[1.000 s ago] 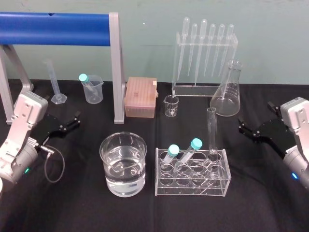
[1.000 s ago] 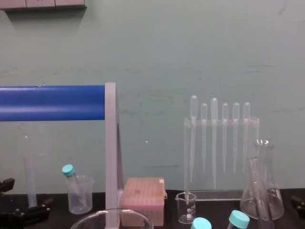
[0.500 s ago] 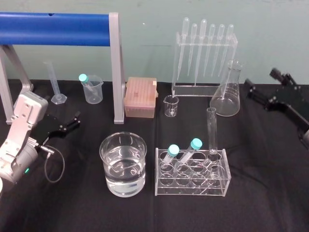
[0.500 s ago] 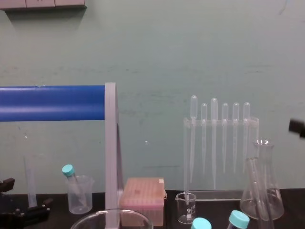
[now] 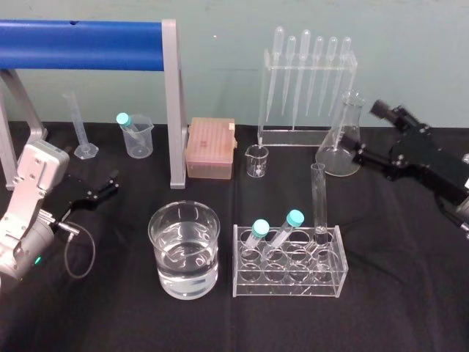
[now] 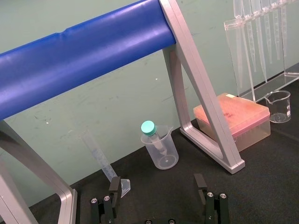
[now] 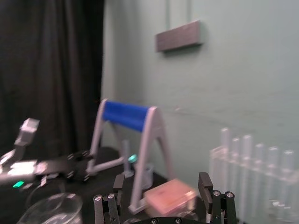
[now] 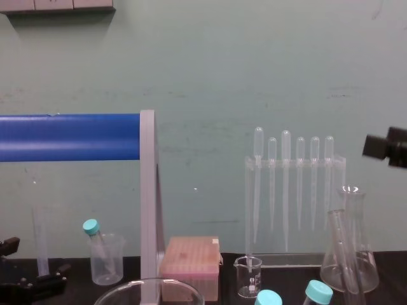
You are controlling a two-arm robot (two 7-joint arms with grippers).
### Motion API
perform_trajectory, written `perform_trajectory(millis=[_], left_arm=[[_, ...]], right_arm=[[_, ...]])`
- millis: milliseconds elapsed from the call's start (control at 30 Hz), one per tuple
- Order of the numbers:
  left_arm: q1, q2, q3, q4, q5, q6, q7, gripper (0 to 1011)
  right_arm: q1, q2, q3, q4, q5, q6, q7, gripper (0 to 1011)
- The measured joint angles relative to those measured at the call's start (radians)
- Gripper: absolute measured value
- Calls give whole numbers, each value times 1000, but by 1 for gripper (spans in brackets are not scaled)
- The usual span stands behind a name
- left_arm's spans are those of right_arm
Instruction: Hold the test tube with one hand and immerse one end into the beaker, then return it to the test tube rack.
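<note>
Clear glass, the test tube (image 5: 319, 198) stands upright in the far right cell of the test tube rack (image 5: 288, 273), toward the front of the black table (image 5: 396, 308), slightly right of centre. The beaker (image 5: 184, 249), partly filled with clear liquid, sits just beside the rack's left end. The right gripper (image 7: 161, 181) hangs over the table's far right side, next to an Erlenmeyer flask (image 5: 341, 143), its fingers spread wide and holding nothing, well apart from the tube. The left gripper (image 6: 157, 184) is low near the table's left edge, fingers likewise spread, facing a small plastic beaker (image 6: 161, 153).
</note>
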Motion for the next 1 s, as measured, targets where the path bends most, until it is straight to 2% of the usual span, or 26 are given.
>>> perform_trajectory(millis=[167, 333, 533, 1000], left_arm=[[0, 0, 0, 0, 0, 0, 0, 1000], [0, 0, 0, 0, 0, 0, 0, 1000], [0, 0, 0, 0, 0, 0, 0, 1000], [0, 0, 0, 0, 0, 0, 0, 1000]], right_arm=[[28, 16, -51, 18, -20, 22, 77, 1002], [50, 21, -90, 36, -37, 40, 109, 1000], [71, 13, -120, 67, -50, 52, 111, 1000], [127, -31, -174, 143, -87, 83, 82, 1000]])
